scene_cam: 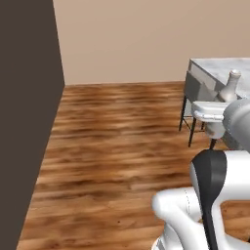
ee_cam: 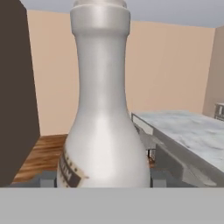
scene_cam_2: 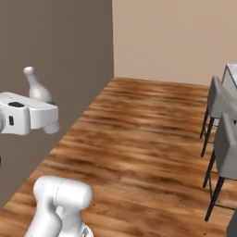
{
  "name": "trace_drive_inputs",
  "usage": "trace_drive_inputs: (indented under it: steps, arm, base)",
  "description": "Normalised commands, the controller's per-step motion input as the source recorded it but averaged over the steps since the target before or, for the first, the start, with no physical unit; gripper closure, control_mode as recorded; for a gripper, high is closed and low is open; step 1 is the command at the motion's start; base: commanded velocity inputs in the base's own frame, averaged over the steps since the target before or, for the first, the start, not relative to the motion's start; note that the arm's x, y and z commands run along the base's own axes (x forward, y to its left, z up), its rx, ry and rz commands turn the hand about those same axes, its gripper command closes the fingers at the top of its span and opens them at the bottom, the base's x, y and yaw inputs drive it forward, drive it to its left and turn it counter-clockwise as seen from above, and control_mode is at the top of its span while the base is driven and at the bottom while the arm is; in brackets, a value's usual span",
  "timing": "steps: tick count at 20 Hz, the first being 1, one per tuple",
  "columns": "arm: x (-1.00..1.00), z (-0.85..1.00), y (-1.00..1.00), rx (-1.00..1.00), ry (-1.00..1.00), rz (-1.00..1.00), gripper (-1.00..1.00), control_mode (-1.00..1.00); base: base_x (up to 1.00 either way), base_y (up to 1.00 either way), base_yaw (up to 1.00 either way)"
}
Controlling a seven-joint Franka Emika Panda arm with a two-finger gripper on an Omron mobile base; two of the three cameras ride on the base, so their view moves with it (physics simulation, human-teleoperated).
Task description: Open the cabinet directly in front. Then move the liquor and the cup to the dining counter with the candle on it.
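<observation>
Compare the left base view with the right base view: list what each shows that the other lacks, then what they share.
Left base view alone: more than a corner of the marble top of the dining counter behind one stool. Right base view alone: two grey stools in a row, and the white hand carrying the bottle against the dark wall. Shared: the liquor held upright, the wooden floor, the beige wall.
</observation>
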Motion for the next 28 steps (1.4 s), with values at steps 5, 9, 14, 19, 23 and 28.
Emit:
trace_drive_inputs:
  steps: [5,9,14,19,23,28]
  arm:
    - [0.00,0.00,0.00,0.00,0.00,0.00,1.00,1.00]
    - [0.00,0.00,0.00,0.00,0.00,0.00,1.00,1.00]
    - [0.00,0.00,0.00,0.00,0.00,0.00,1.00,1.00]
    - [0.00,0.00,0.00,0.00,0.00,0.00,1.00,1.00]
    - [0.00,0.00,0.00,0.00,0.00,0.00,1.00,1.00]
    - [0.00,0.00,0.00,0.00,0.00,0.00,1.00,1.00]
  base:
    - [0.79,0.32,-0.71]
    - [0.61,0.49,-0.82]
    - [0.76,0.84,-0.75]
    - [0.86,1.00,-0.65]
    - [0.91,0.94,-0.72]
    - [0.81,0.98,-0.64]
